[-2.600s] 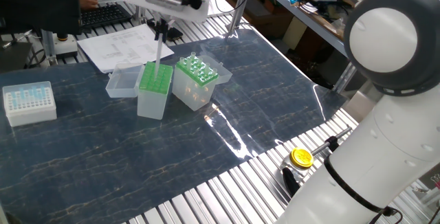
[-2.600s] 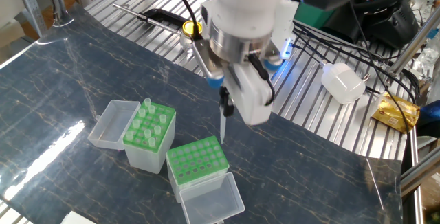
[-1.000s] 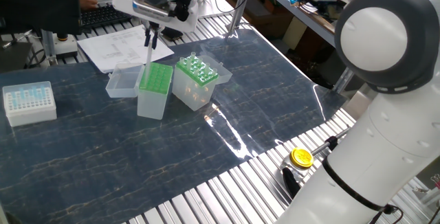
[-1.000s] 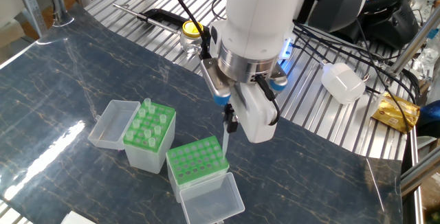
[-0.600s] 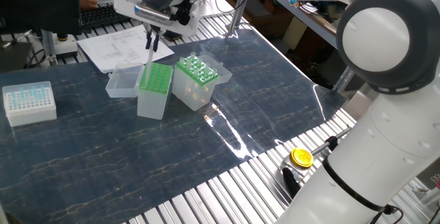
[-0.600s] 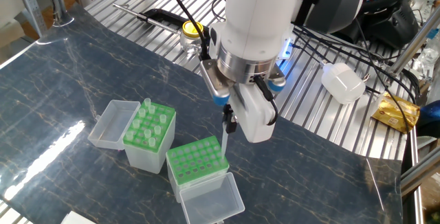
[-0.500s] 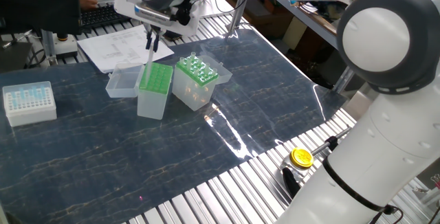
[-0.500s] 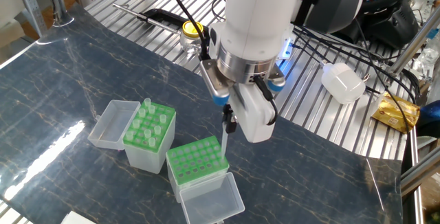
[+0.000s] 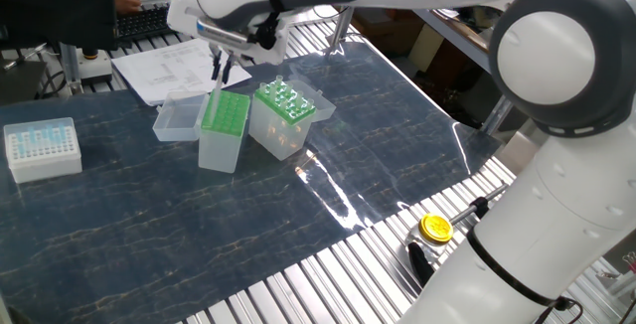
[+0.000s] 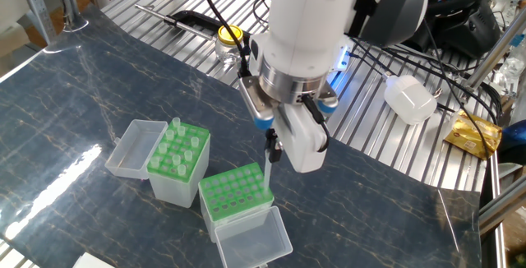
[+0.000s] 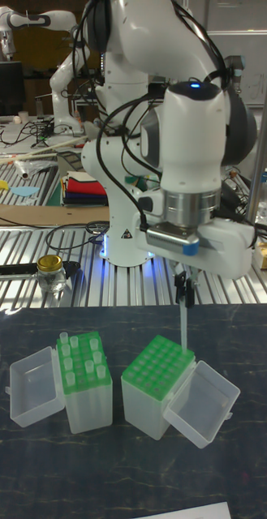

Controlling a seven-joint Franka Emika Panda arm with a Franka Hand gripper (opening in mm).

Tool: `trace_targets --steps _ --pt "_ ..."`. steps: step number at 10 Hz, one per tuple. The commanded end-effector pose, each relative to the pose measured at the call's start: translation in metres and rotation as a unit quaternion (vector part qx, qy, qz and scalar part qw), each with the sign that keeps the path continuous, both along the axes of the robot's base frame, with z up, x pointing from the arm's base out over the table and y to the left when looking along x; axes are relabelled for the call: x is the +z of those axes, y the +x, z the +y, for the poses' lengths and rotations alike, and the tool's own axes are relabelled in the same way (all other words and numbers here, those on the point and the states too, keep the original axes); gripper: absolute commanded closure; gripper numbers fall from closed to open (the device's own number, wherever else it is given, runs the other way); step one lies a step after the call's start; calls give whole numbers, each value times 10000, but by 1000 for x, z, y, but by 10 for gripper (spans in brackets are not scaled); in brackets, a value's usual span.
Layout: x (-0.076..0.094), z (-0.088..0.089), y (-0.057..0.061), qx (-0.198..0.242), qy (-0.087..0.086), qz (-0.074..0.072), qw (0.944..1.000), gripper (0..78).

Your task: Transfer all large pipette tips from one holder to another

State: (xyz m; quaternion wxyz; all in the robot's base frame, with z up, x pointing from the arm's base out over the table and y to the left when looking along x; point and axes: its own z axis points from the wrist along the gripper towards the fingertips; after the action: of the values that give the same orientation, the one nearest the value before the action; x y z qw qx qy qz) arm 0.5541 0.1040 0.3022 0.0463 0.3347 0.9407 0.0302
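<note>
My pincer (image 11: 182,285) is clamped on one long pipette tip (image 11: 183,324), which hangs upright with its point just above the back edge of the green-topped box (image 11: 155,386) whose lid is swung open. At about nine o'clock from that box in the tall view, close beside it, stands the other green rack (image 11: 84,381), with more tips (image 11: 78,357) standing in its holes.

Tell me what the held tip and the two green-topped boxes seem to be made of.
Tip: likely thin plastic, whitish and translucent. Box under it: probably plastic, with cloudy see-through walls, a matte bright green grid top and a clear hinged lid. The other box: seemingly the same frosted walls and green top, holding similar whitish tips.
</note>
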Motion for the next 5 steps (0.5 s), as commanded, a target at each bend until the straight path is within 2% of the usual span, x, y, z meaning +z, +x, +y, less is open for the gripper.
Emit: trace_targets --steps 1,5 --pt "-10 5 -1 -26 -28 -102 9999 764" --pt "-13 6 0 -32 -5 -94 10000 764"
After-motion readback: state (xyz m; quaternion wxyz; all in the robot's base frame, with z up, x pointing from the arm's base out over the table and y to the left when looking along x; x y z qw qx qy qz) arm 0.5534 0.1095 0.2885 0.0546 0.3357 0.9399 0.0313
